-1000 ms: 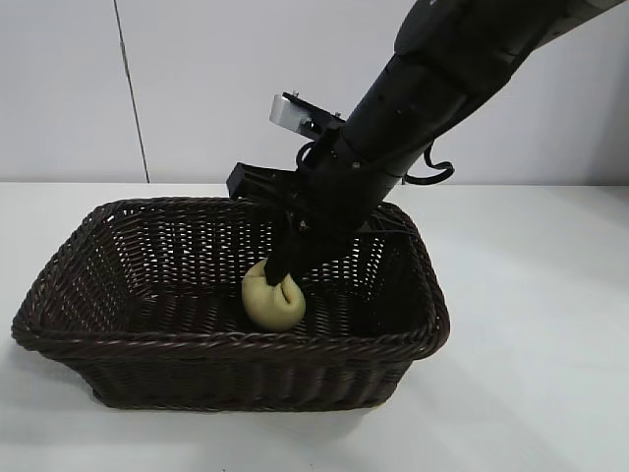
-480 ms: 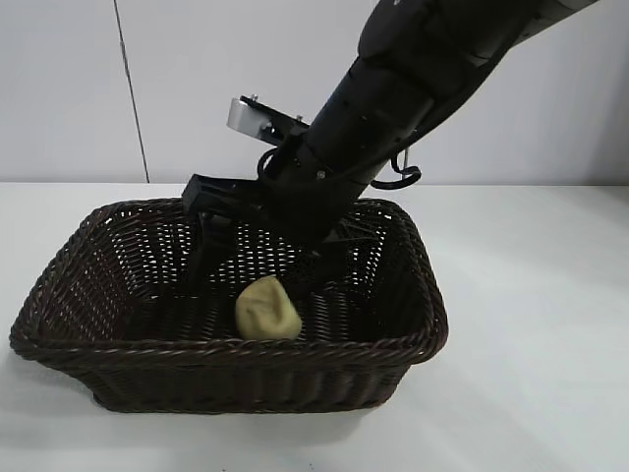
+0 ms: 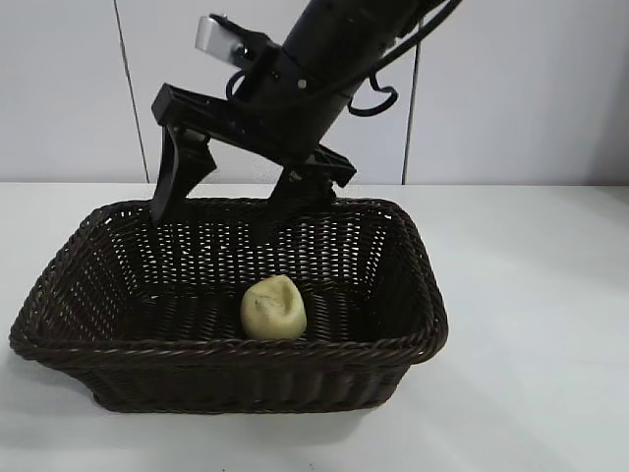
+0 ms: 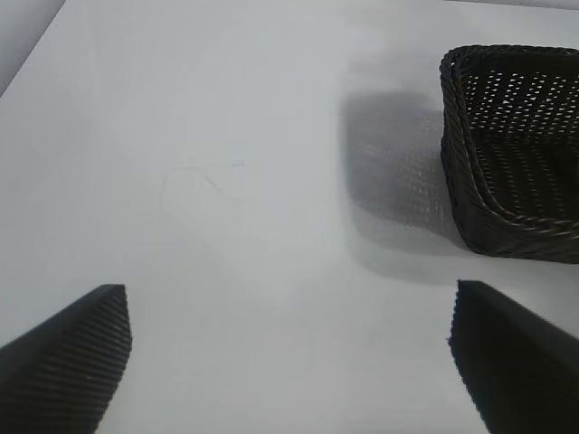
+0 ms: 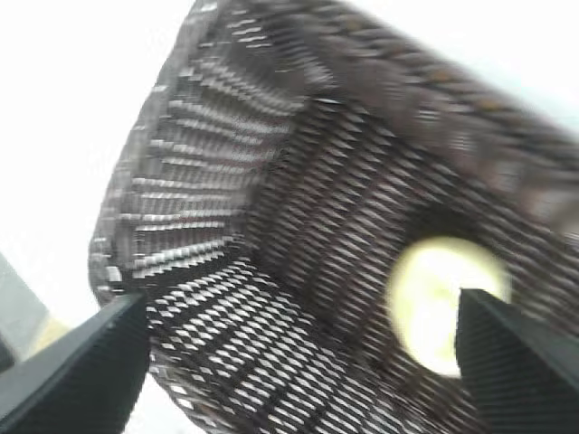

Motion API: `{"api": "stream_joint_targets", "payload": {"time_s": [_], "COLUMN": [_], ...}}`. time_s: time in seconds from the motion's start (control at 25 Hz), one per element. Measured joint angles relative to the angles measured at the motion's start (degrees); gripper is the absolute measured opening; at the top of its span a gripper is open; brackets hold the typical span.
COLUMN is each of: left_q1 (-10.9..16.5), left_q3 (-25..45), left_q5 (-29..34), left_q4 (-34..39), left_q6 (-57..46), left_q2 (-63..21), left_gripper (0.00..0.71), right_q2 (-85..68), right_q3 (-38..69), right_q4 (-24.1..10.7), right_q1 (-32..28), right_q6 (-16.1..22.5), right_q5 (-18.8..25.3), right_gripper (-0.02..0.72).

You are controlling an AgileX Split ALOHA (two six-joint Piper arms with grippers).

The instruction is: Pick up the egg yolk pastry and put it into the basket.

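The pale yellow egg yolk pastry (image 3: pixel 273 309) lies on the floor of the dark brown wicker basket (image 3: pixel 413 329), near its front wall. It also shows in the right wrist view (image 5: pixel 439 298) inside the basket (image 5: pixel 208 172). My right gripper (image 3: pixel 221 211) is open and empty, raised above the basket's back rim, up and left of the pastry. My left gripper (image 4: pixel 289 362) is open and empty over bare white table, with a corner of the basket (image 4: pixel 507 181) farther off. The left arm is out of the exterior view.
The basket stands on a white table (image 3: pixel 531 295) in front of a pale wall (image 3: pixel 59 88). The right arm (image 3: pixel 334 49) reaches down from the upper right over the basket.
My right gripper let go of the pastry, opened wide, and rose up and to the left out of the basket. The pastry stays on the basket floor.
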Motion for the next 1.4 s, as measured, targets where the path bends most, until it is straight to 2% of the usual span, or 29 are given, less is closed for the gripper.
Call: {"api": "stream_joint_targets", "payload": {"time_s": [0.16, 0.44, 0.6, 0.72, 1.08, 1.4], "left_q1": [0.0, 0.0, 0.0, 0.0, 0.0, 0.0], "left_q3": [0.0, 0.0, 0.0, 0.0, 0.0, 0.0], "left_q5": [0.0, 0.0, 0.0, 0.0, 0.0, 0.0], "left_q4": [0.0, 0.0, 0.0, 0.0, 0.0, 0.0], "left_q6": [0.0, 0.0, 0.0, 0.0, 0.0, 0.0], "left_q2": [0.0, 0.0, 0.0, 0.0, 0.0, 0.0], "left_gripper": [0.694, 0.694, 0.694, 0.694, 0.694, 0.694], "right_q2": [0.0, 0.0, 0.0, 0.0, -0.4, -12.4], "right_q3": [-2.5, -2.8, -2.9, -2.9, -2.2, 10.6], "right_q4": [-6.9, -16.7, -24.2, -27.4, -28.6, -26.8], "right_q1": [-1.8, -10.8, -16.4, -21.3, -32.0, -32.3], "right_q6": [3.7, 5.9, 8.8, 11.4, 11.7, 10.7], "right_q5": [3.7, 9.1, 9.6, 9.7, 10.1, 10.1], "right_gripper": [0.654, 0.654, 0.654, 0.654, 0.654, 0.654]}}
